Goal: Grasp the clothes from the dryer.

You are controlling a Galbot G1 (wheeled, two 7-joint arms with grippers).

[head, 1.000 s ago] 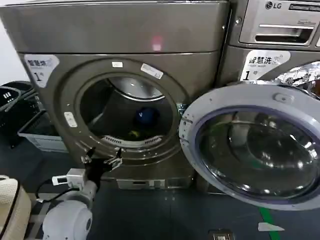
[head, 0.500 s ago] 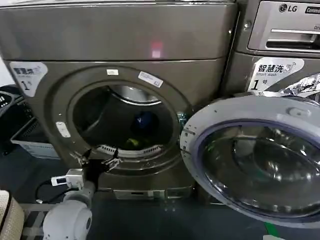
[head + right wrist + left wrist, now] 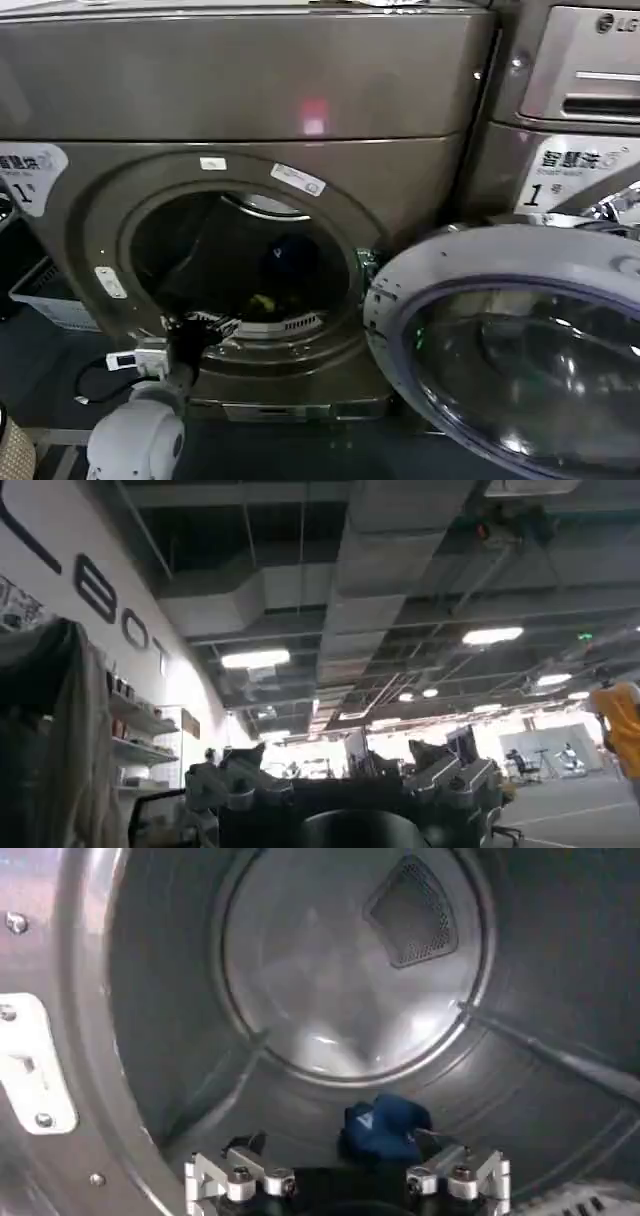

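Observation:
The dryer (image 3: 250, 90) stands in front of me with its round porthole wide open. Deep in the drum lies a dark blue garment (image 3: 290, 262), and a small yellow-green piece (image 3: 262, 302) lies nearer the front lip. My left gripper (image 3: 195, 325) sits at the lower left rim of the opening, open and empty. In the left wrist view the blue garment (image 3: 380, 1130) rests on the drum floor just beyond my left gripper (image 3: 337, 1138). My right gripper (image 3: 338, 745) points up at a ceiling, open, with nothing between its fingers.
The dryer's round door (image 3: 520, 340) hangs open on the right and takes up the space there. The neighbouring LG machine (image 3: 580, 90) stands to the right. A grey basket (image 3: 45, 295) sits on the floor at the left.
The dryer has grown larger in the head view. My left gripper is at the porthole's lower lip, still open.

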